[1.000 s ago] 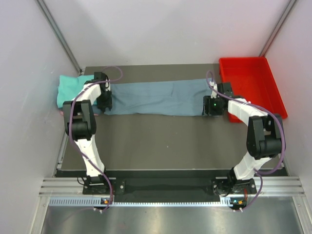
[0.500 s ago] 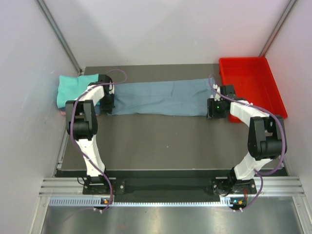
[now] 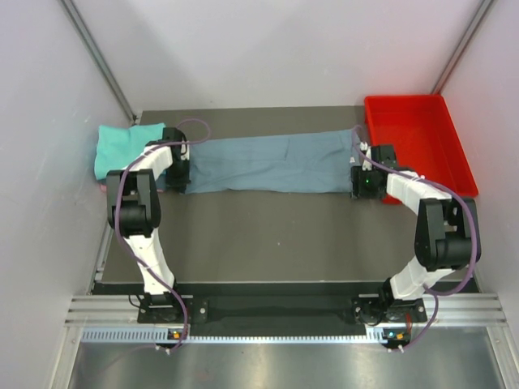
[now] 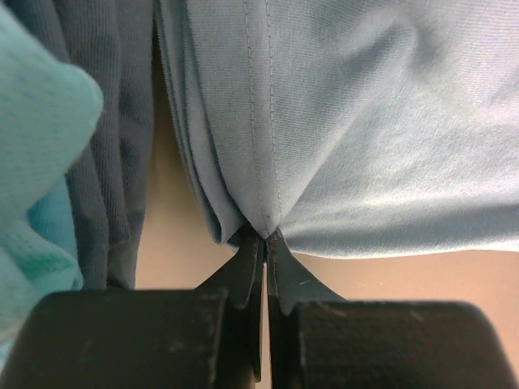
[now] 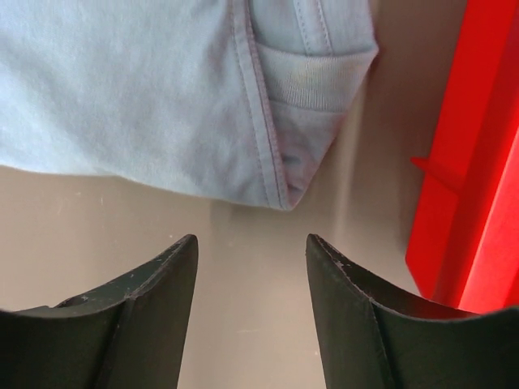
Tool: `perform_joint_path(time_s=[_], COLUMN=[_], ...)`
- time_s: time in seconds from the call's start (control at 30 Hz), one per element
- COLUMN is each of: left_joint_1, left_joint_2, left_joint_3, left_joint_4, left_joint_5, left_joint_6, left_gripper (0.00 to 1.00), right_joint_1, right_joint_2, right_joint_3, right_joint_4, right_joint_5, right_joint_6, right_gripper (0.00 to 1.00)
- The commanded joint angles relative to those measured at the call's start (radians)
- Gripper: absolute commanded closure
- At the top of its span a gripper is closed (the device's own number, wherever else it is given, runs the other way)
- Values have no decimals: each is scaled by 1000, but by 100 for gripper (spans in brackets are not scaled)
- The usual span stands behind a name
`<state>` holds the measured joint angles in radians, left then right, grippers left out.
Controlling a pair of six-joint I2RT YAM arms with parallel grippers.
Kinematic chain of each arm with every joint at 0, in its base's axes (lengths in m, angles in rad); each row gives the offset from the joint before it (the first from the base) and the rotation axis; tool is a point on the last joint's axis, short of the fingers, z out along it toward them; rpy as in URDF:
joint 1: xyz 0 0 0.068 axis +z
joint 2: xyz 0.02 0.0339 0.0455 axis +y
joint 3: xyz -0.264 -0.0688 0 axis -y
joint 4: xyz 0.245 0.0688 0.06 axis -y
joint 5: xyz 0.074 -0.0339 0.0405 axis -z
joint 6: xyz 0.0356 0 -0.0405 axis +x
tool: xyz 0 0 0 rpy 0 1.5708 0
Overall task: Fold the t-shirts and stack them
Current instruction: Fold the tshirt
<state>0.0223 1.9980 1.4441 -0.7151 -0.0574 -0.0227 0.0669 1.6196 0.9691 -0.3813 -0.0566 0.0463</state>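
The grey-blue t-shirt (image 3: 268, 163) lies folded into a long strip across the back of the table. My left gripper (image 3: 177, 180) is shut on its near left corner, and the left wrist view shows the hem (image 4: 263, 203) pinched between the fingertips (image 4: 265, 237). My right gripper (image 3: 366, 188) is open and empty just in front of the strip's near right corner (image 5: 284, 190), not touching it. A folded teal t-shirt (image 3: 122, 147) lies at the far left, with darker blue cloth (image 4: 113, 146) under it.
The red plastic tray (image 3: 454, 162) stands at the back right, close beside my right gripper; its wall shows in the right wrist view (image 5: 470, 186). White walls close in the table on both sides and at the back.
My right gripper has moved to the right, off the shirt's right end, and now stands open beside it. My left gripper has closed on the left corner.
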Motion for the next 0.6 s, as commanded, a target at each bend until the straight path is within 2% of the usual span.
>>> perform_joint_path(time_s=[0.0,0.23,0.37,0.47,0.57], left_joint_1=[-2,-2,-4,-4,-4], left_joint_2=[-70,-102,-136,-169,-215], left_joint_3=[-17,-45,-68,-94,-131], left_joint_4=[-1,-6,-9,-14,-17], left_joint_5=[1,-2,-4,1,14], left_joint_6=[4,10,13,13,15], left_gripper=[100,100,100,100,100], right_joint_1=[-12,-12,-13,-12,-12], right_joint_2=[26,112,154,178,201], right_joint_3=[45,132,177,201,232], right_joint_4=[71,101,107,111,113], right_joint_5=[9,34,40,47,54], right_joint_6=[7,-11,-22,-31,-36], right_gripper=[44,61,86,92,95])
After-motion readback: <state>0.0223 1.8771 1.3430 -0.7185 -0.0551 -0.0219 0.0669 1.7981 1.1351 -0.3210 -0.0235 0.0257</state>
